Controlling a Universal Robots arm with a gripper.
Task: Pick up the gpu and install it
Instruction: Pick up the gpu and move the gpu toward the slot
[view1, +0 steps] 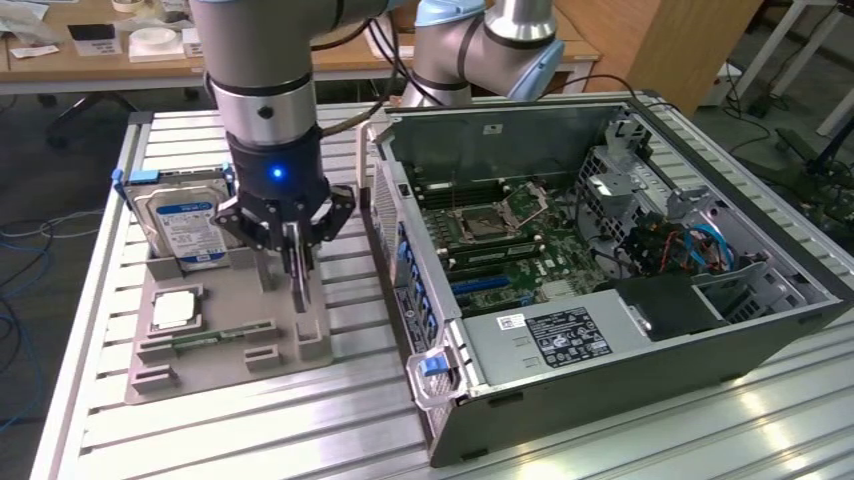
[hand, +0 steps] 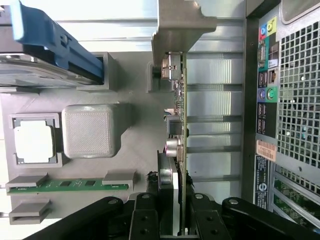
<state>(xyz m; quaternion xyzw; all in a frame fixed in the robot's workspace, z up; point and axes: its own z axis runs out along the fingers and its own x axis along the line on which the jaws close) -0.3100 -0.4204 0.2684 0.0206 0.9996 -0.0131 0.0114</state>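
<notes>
The gpu (view1: 299, 288) stands on edge over the grey holder tray (view1: 234, 375), to the exterior view's left of the open computer case (view1: 627, 330). My gripper (view1: 296, 262) comes straight down on its top edge and is shut on it. In the wrist view the gpu (hand: 183, 125) shows edge-on as a thin green board with small components, its silvery bracket (hand: 182, 30) at the far end. The black fingers of my gripper (hand: 182, 222) press on both faces of the board. Whether the card's lower edge still rests in the tray I cannot tell.
On the tray sit a hard drive (view1: 187, 225) in a blue carrier, a processor (view1: 174, 310) and a memory stick (view1: 200, 342). The case lies on its side with the motherboard (view1: 507, 240) exposed. Its perforated rear panel (hand: 295, 100) is close beside the card.
</notes>
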